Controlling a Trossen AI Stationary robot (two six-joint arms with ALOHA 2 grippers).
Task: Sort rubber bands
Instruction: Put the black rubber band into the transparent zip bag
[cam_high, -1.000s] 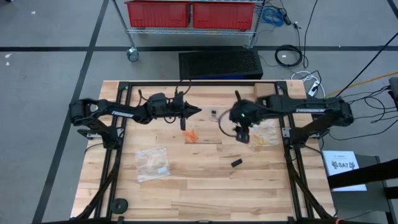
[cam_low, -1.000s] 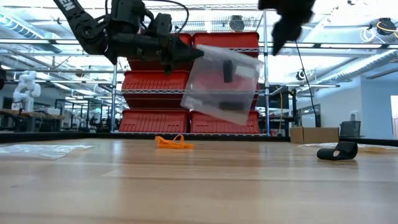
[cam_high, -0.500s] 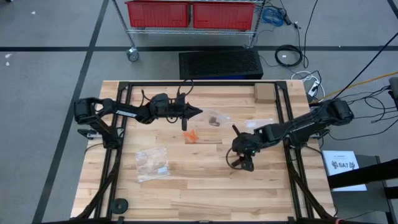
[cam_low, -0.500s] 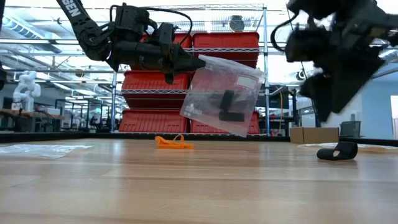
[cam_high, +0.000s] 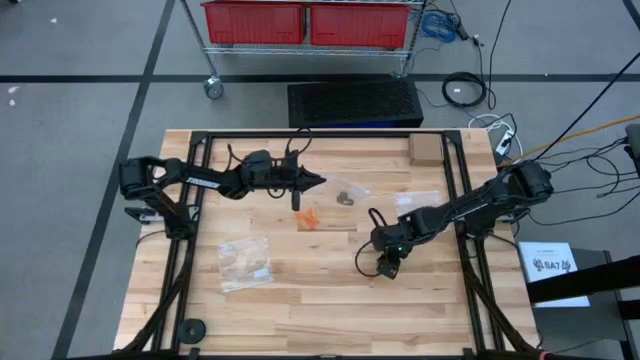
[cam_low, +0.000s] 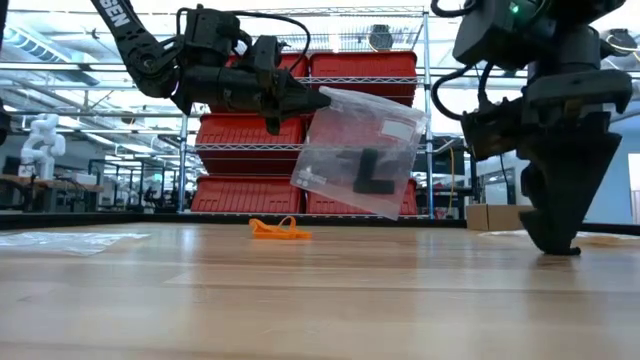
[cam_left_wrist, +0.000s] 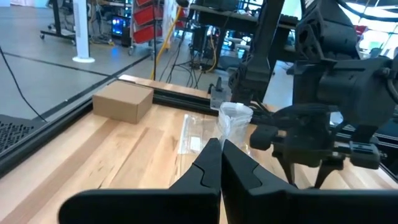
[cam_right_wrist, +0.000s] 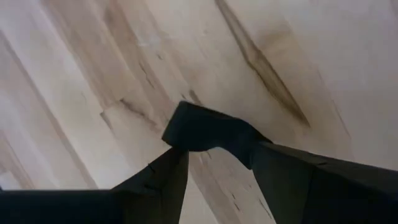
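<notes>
My left gripper (cam_low: 318, 100) is level above the table's middle, shut on a clear zip bag (cam_low: 360, 150) with black rubber bands inside; the high view shows that bag (cam_high: 346, 190) too. My right gripper (cam_high: 384, 264) points down at the table with open fingers. A black rubber band (cam_right_wrist: 205, 129) lies on the wood between its fingertips. A small heap of orange rubber bands (cam_high: 310, 218) lies on the wood under the bag. Near the left side a flat clear bag (cam_high: 245, 262) holds pale tan bands. My left gripper pinches the bag's top edge at one corner (cam_low: 332, 96) between its two shut fingers, coming level from the table's left. The bag hangs tilted below and beyond the fingertips, clear of the table. My right gripper's fingers (cam_right_wrist: 168, 168) stand on either side of the black band; whether they touch it I cannot tell.
Another clear bag (cam_high: 420, 200) lies flat at the right, beside the right arm. A cardboard box (cam_high: 425, 150) stands at the far right corner. A black frame (cam_high: 200, 190) runs around the table's sides. Bare wood lies along the near edge.
My right gripper has come down from beside the hanging bag toward the table's near edge, has tipped to point downward, and now stands over the black band on the wood. Its fingers have stayed open. The bag in my left gripper has swung a little and hangs still.
</notes>
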